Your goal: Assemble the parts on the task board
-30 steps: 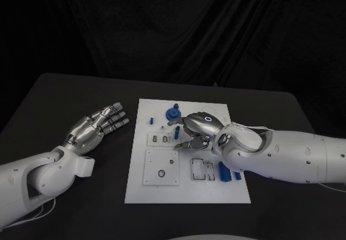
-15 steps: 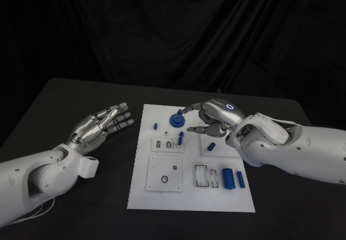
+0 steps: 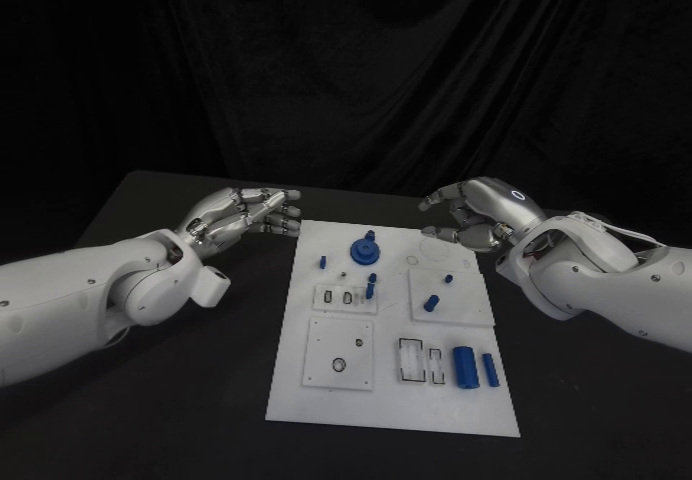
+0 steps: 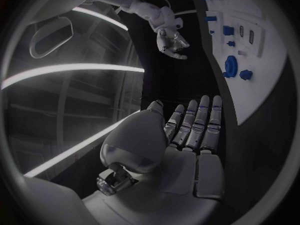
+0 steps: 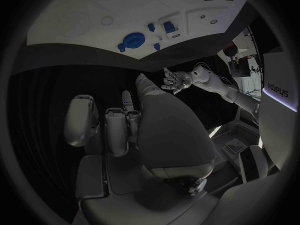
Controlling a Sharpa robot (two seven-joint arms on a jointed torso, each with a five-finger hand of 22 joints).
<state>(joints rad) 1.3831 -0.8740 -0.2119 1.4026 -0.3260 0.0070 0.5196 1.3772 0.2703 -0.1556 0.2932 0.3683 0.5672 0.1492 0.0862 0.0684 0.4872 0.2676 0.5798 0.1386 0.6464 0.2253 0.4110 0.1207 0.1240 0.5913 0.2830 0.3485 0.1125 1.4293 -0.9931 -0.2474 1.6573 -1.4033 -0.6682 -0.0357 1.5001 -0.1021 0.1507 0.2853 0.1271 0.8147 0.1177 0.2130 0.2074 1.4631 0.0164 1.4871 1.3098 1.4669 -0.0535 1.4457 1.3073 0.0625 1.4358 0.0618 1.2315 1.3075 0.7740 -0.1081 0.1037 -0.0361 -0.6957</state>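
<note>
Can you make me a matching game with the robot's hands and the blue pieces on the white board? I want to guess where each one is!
Things:
1. left hand
2. right hand
3. blue gear-shaped piece
4. big blue cylinder

Places:
A. lying on the task board near its front right corner
B. in the air beyond the board's far right corner, holding nothing
C. standing near the board's far edge
D. in the air off the board's far left corner, holding nothing

Pairs: 1-D, 2-B, 3-C, 4-A
</note>
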